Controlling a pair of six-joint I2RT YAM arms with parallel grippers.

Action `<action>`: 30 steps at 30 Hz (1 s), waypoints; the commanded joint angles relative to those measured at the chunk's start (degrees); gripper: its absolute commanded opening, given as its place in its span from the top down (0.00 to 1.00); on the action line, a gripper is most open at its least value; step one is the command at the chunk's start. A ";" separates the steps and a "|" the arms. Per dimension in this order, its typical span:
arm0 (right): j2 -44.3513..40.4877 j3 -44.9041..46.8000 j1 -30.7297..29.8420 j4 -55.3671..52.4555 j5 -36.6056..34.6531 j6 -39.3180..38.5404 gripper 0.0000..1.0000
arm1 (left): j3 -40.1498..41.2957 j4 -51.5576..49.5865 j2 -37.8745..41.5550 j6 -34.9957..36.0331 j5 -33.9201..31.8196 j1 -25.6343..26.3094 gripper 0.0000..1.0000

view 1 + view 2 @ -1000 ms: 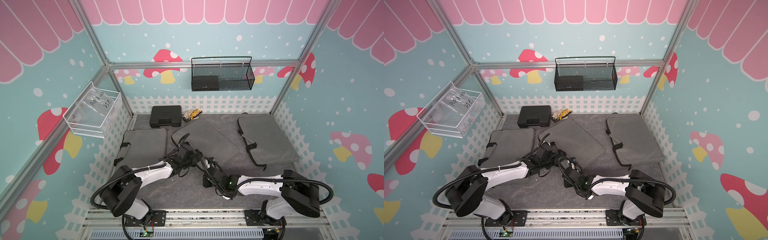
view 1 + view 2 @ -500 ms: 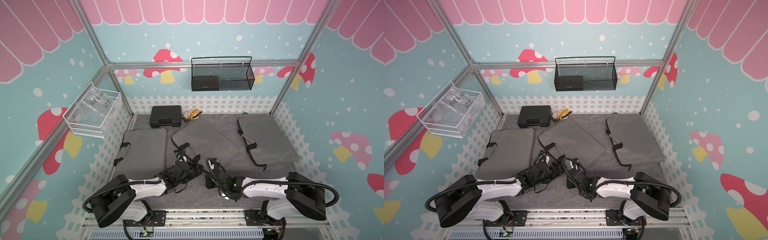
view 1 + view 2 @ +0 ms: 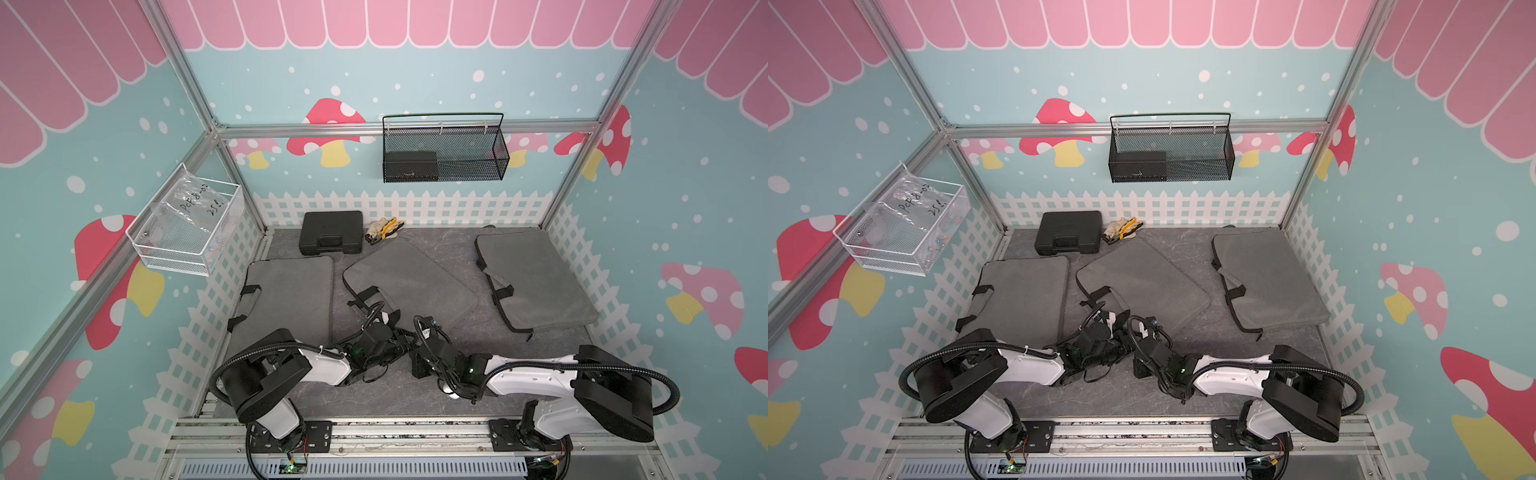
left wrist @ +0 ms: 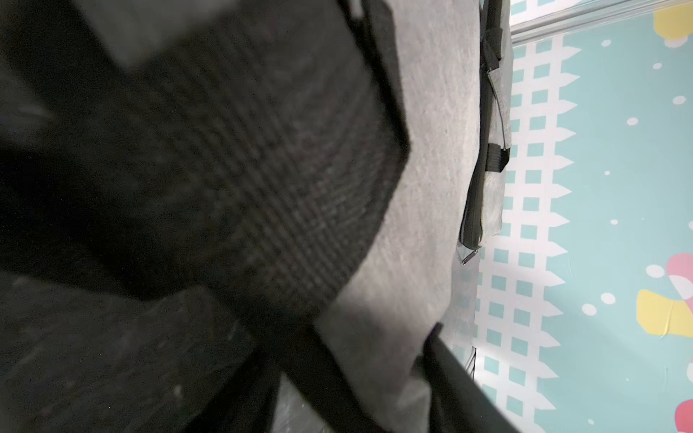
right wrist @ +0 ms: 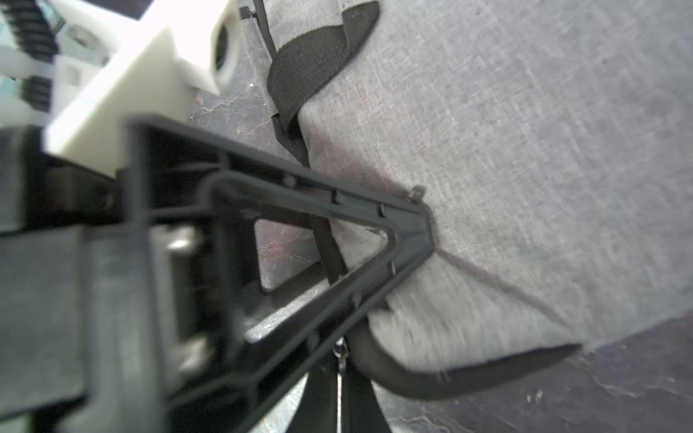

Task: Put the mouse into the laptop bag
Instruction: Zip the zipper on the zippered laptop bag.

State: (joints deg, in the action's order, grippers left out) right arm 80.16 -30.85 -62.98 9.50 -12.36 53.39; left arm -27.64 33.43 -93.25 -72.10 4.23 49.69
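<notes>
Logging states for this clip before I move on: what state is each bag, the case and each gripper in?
left bag: flat, looks closed
middle bag: flat, near edge at the grippers, opening not visible
right bag: flat, looks closed
black case: shut
right gripper: shut, tip against middle bag edge
left gripper: partly open, cannot tell if moving

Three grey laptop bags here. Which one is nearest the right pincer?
The middle bag, lying askew: the right pincer's closed tips meet its near edge. The left bag and the right bag lie off to either side.
</notes>
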 commanded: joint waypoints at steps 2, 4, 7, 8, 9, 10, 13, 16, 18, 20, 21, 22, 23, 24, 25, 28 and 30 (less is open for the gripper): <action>-0.42 1.43 -0.13 2.03 1.34 -0.22 1.00 | -3.43 -0.70 -1.96 0.62 0.01 -1.31 0.76; -0.62 2.34 0.51 1.38 1.56 0.04 1.00 | -3.90 -0.63 -2.99 0.90 1.41 -2.61 0.94; -0.28 4.57 2.86 1.56 4.29 0.55 1.00 | -3.81 0.79 -4.27 0.99 3.47 -4.60 1.00; -0.08 5.34 3.60 1.75 5.10 0.62 1.00 | -3.51 1.20 -4.66 0.99 3.99 -5.14 1.00; -0.05 6.19 4.37 1.81 5.58 0.75 1.00 | -3.30 1.91 -5.06 0.98 4.64 -5.83 1.00; -0.25 7.03 4.95 1.85 5.68 0.84 1.00 | -2.97 2.82 -5.54 0.90 5.30 -6.48 1.00; -1.58 9.40 6.84 1.76 6.05 0.93 1.00 | -1.81 5.59 -6.39 0.64 6.80 -8.18 1.00; -3.09 11.10 9.18 1.76 6.47 0.59 1.00 | -1.50 7.12 -6.68 0.70 8.32 -9.16 1.00; -3.09 11.27 10.55 1.75 6.70 -0.16 1.00 | -1.64 7.61 -6.48 0.87 9.33 -9.22 1.00; -2.33 10.93 11.89 1.75 6.49 -1.03 1.00 | -1.74 7.75 -6.01 0.99 10.06 -9.26 1.00; -1.55 10.66 12.77 1.75 6.49 -1.26 1.00 | -1.56 7.79 -5.62 0.99 10.35 -9.26 1.00; -0.72 10.47 13.77 1.77 6.47 -1.47 1.00 | -1.26 7.77 -4.84 1.16 10.42 -9.20 1.00; -0.19 10.37 14.76 1.76 6.33 -1.82 1.00 | -1.06 7.58 -4.16 1.25 10.40 -9.23 1.00; 0.23 10.37 15.67 1.71 5.77 -1.97 1.00 | -0.59 7.11 -3.25 1.34 10.28 -9.20 1.00; 0.46 10.44 16.63 1.80 5.45 -2.13 1.00 | -0.28 6.43 -1.86 1.73 10.04 -9.19 1.00; 1.21 9.81 18.13 1.81 5.78 -3.06 1.00 | 0.53 3.40 1.44 2.63 8.93 -9.17 1.00; 1.56 9.29 18.51 1.75 6.15 -3.49 1.00 | 1.02 2.44 3.08 3.05 8.47 -9.19 1.00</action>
State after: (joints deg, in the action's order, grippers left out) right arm 80.14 -22.20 -46.92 17.30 -0.97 50.30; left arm -28.08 37.15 -94.11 -70.04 15.77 42.09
